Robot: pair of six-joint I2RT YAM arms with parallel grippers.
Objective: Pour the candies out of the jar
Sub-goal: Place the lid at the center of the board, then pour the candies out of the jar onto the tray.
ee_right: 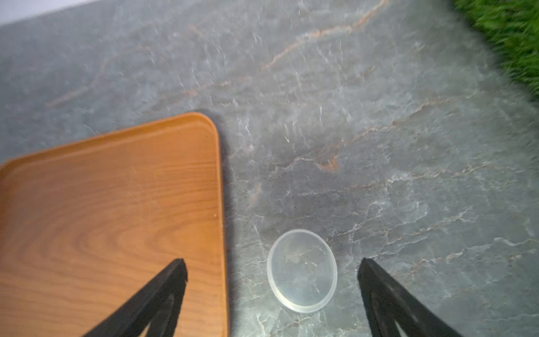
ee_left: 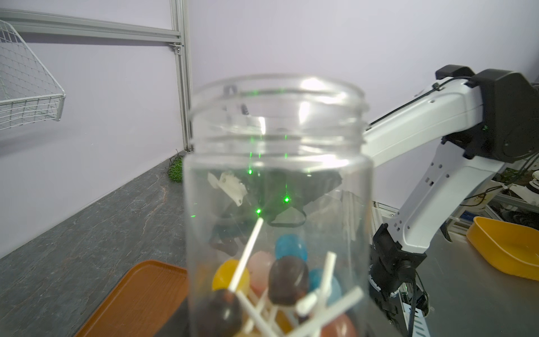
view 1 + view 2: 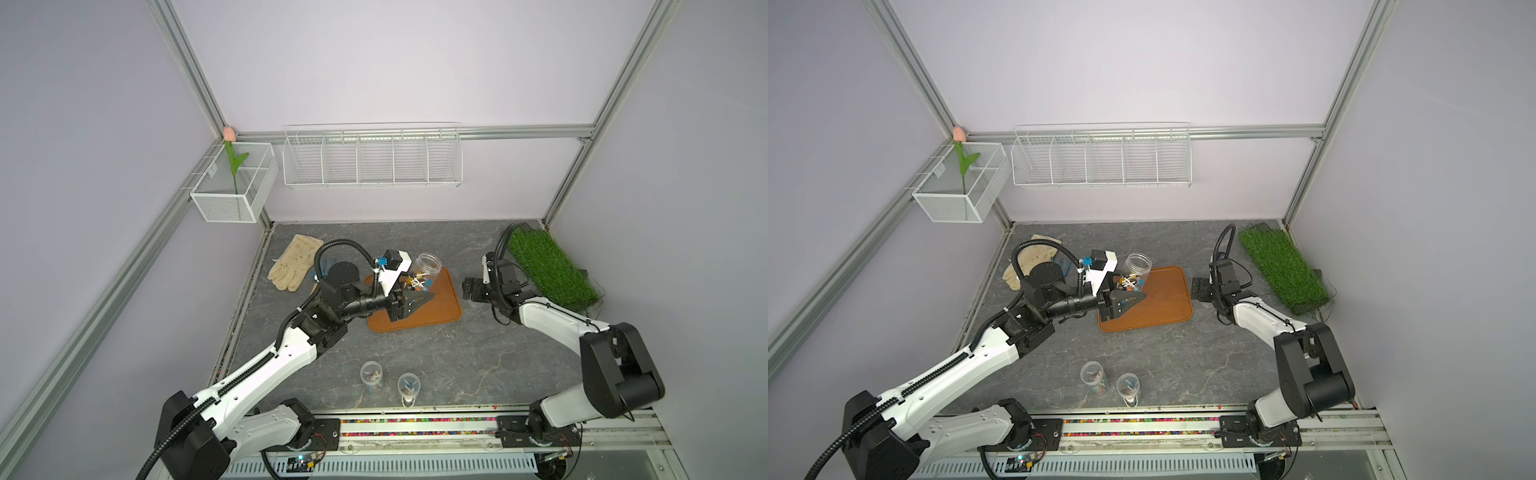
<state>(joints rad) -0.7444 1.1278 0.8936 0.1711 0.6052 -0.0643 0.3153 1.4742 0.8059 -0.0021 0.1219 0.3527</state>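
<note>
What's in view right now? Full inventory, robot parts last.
jar: 1, clear, lidless, up in the air, gripped by the left hand
candies: several lollipops, blue, brown, orange, pink heads, white sticks, inside the jar
tray: 1, brown wood-grain, centre of the table
lid: 1, clear, flat on the table beside the tray
gloves: apparently a pair, cream, table back left
grass mat: 1, green, table back right
cups: 2, clear, small items inside, table front
wire rack: 1, white, back wall
mesh basket: 1, white, left wall
artificial tulip: 1, pink bloom, green stem, in the mesh basket
left hand: 1, black, shut on the jar
right hand: 1, black, open over the lid
</note>
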